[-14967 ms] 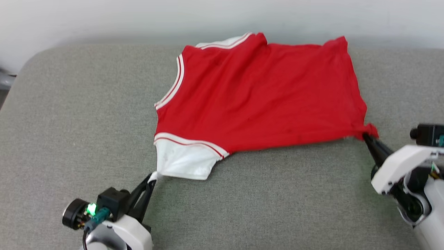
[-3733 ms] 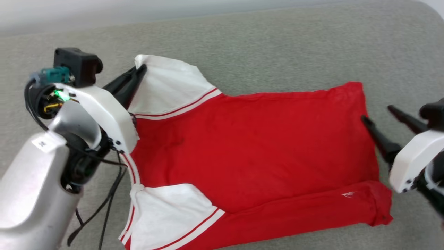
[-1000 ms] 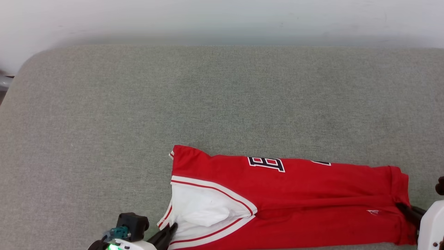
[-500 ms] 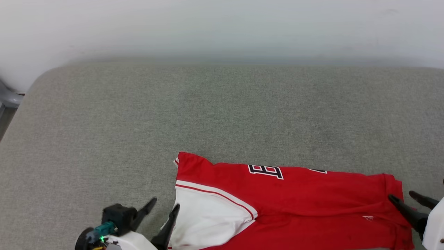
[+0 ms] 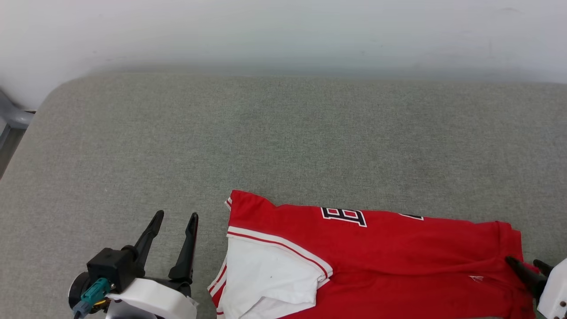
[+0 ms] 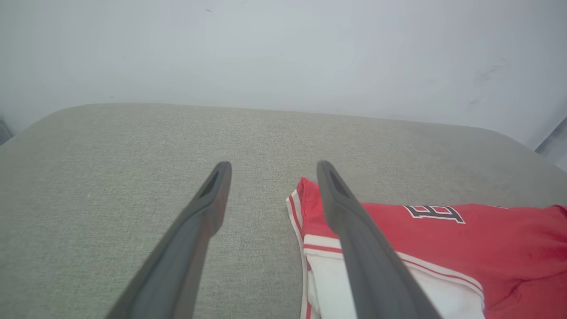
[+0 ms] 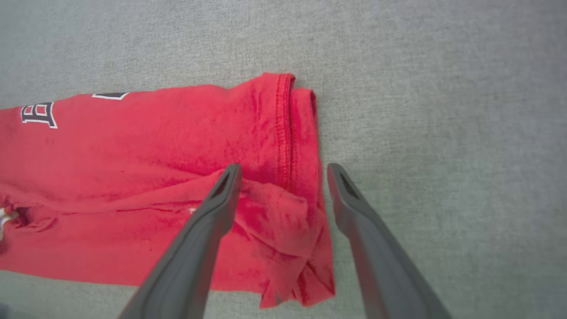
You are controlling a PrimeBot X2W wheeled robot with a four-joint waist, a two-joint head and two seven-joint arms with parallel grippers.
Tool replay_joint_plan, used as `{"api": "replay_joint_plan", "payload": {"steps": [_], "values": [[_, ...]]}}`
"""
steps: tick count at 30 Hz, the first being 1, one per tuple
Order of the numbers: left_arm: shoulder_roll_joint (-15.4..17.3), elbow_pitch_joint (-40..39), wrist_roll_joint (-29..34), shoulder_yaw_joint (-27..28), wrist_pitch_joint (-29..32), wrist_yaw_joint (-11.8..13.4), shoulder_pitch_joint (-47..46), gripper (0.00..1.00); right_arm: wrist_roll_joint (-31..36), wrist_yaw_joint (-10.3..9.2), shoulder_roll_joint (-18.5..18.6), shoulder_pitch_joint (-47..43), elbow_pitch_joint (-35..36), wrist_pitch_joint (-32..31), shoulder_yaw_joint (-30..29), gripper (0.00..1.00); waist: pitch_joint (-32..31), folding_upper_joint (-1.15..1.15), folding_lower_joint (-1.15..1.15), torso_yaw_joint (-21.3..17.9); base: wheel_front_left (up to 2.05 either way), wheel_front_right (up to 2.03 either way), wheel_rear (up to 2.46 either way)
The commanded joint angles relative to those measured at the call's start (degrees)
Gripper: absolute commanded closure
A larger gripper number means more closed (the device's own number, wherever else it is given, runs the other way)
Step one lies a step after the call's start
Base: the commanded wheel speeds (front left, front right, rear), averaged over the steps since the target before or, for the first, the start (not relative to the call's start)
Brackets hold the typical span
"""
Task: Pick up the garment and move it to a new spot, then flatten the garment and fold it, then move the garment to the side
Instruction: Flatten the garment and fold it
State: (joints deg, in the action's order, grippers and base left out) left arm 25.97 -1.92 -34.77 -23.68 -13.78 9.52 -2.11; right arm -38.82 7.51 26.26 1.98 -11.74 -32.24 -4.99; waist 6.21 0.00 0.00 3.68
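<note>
The garment (image 5: 390, 248) is a red jersey shirt folded into a long band along the near edge of the surface. Its white sleeve (image 5: 270, 277) is at the left end and part of its black-and-white lettering (image 5: 343, 215) runs along the far fold. My left gripper (image 5: 175, 218) stands open just left of the sleeve, apart from the cloth. In the left wrist view the left gripper (image 6: 273, 166) holds nothing and the garment (image 6: 487, 239) lies to its right. My right gripper (image 5: 524, 262) is open at the hem end. In the right wrist view the right gripper (image 7: 284, 168) straddles the bunched hem of the garment (image 7: 133, 150).
The garment lies on a wide grey fabric cushion (image 5: 283, 133) with a rounded far-left corner. A pale wall (image 5: 283, 31) runs behind it. A grey object (image 5: 12, 116) shows past the cushion's left edge.
Both grippers have opened and let go of the garment. The left gripper has risen. The sleeve has settled flat.
</note>
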Motion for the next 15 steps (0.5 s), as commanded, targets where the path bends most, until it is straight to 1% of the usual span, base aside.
{"api": "replay_joint_plan", "payload": {"steps": [1,4,7,8,15], "values": [[-0.38,0.49,0.56,0.45,-0.59,-0.28,-0.45,0.0,2.05,-0.05,-2.18,0.91,-1.15,-0.63,-2.16,0.0,0.88,0.0,0.0,0.33,0.0,0.0,0.0],[-0.32,1.44,1.36,0.98,-1.01,-0.61,-0.79,0.0,5.54,-0.05,-4.76,1.38,-3.63,-1.13,-5.06,0.0,1.72,0.0,0.0,1.01,0.0,0.0,0.0],[-0.52,2.27,1.67,1.28,-1.07,-0.99,-0.93,0.0,8.49,-0.05,-6.26,1.3,-5.7,-2.09,-6.32,0.0,2.33,0.0,0.0,1.6,0.0,0.0,0.0],[-0.52,2.27,1.67,1.28,-1.07,-0.99,-0.93,0.0,8.49,-0.05,-6.26,1.3,-5.7,-2.09,-6.32,0.0,2.33,0.0,0.0,1.6,0.0,0.0,0.0],[-1.66,4.16,1.97,1.36,-1.37,-2.08,-0.82,0.0,8.54,-0.02,-9.96,0.74,-7.98,-4.61,-6.07,0.0,2.93,0.0,0.0,2.25,0.0,0.0,0.0]]}}
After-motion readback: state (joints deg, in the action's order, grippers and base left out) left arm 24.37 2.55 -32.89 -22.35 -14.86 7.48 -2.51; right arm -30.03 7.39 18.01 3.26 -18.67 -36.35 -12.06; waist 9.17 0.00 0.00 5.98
